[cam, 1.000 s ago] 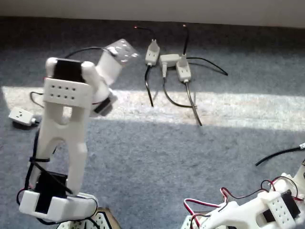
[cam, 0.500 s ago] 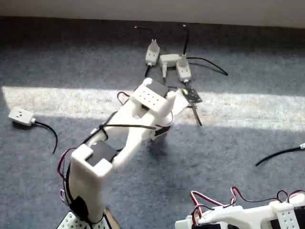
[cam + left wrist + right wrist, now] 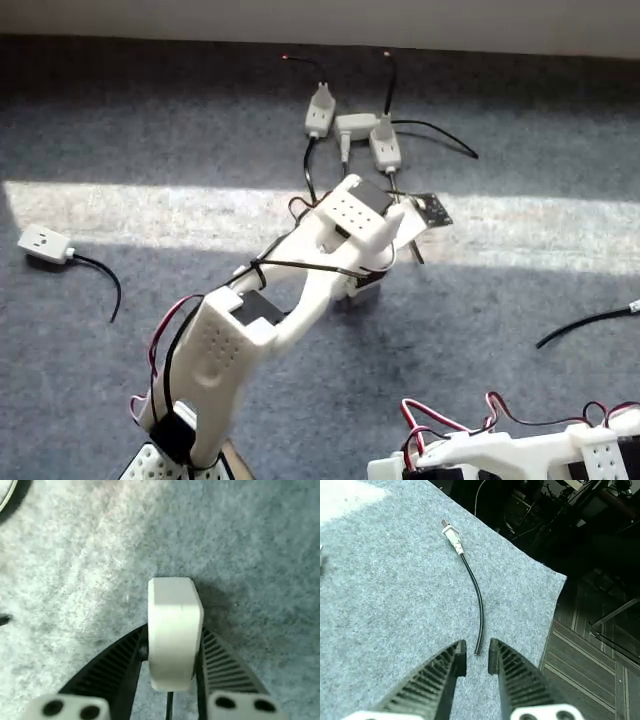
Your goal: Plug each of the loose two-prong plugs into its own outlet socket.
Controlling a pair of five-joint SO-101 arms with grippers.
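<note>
My left gripper (image 3: 173, 636) is shut on a white rectangular block (image 3: 173, 612) with a thin black cord behind it, held just above the grey carpet. In the high view the left arm (image 3: 345, 225) stretches to the middle, right in front of three white plug and socket pieces (image 3: 355, 125) with black cords. A white outlet socket (image 3: 40, 243) lies alone at the far left. My right gripper (image 3: 477, 655) is slightly open and holds nothing. The cut end of a black cord (image 3: 477, 605) lies just beyond its fingertips. That cord leads to a loose white plug (image 3: 451, 534).
Grey carpet (image 3: 500, 300) covers the table, crossed by a sunlit band. The carpet's edge (image 3: 555, 610) drops off to a dark floor close to the loose plug. The right arm's base (image 3: 510, 455) and red wires sit at the front right.
The left arm has swung from the far left to the middle and has since edged further right. The right arm has sunk lower at the front right.
</note>
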